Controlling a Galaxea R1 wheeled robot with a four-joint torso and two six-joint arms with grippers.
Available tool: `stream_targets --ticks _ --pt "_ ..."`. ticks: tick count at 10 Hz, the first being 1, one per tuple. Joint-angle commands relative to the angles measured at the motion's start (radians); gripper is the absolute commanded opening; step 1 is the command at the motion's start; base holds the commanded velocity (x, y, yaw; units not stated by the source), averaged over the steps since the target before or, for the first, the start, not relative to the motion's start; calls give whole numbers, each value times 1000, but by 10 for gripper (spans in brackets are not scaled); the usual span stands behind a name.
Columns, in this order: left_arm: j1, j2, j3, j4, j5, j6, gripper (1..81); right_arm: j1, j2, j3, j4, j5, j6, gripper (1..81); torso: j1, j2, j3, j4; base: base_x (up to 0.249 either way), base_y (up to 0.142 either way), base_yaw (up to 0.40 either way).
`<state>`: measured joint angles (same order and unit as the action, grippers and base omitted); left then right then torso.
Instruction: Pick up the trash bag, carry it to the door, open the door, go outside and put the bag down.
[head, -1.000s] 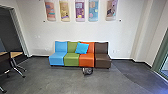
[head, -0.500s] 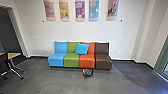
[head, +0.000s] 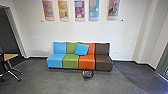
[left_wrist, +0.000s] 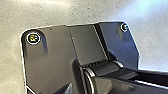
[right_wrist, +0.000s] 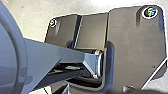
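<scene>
A small dark grey and whitish bag (head: 87, 74), seemingly the trash bag, lies on the floor just in front of the orange seat. Part of my left gripper (left_wrist: 65, 89) seems to show as a dark pointed shape in the left wrist view, with pale floor beyond the robot's base. A similar dark tip in the right wrist view looks like part of my right gripper (right_wrist: 65, 89). The bag stands well apart from the robot. How either gripper is set cannot be made out.
Blue, green, orange and brown seats (head: 102, 62) form a row along the wall, with a light blue cushion (head: 82, 49) on it. A wood-topped table (head: 10, 57) on metal legs stands at left. A green-framed glass opening (head: 163, 65) is at far right.
The head camera has moved a little nearer to the seats and the bag, which show slightly larger. At the left, more of the table has slid out of view.
</scene>
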<state>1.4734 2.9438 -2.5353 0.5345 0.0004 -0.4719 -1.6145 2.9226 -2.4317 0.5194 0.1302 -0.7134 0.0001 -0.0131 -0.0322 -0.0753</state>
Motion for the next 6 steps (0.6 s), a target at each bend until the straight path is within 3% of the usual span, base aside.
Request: stream_targets --ticks 1,6 --pt "-54 0 9 7 39 3 811 37 -4 10 -7 -73 -4 811 0 0 0 0 152 -64 0" --pt "-54 -1 12 7 38 3 811 43 -3 5 -2 -73 -3 811 0 0 0 0 150 -64 0"
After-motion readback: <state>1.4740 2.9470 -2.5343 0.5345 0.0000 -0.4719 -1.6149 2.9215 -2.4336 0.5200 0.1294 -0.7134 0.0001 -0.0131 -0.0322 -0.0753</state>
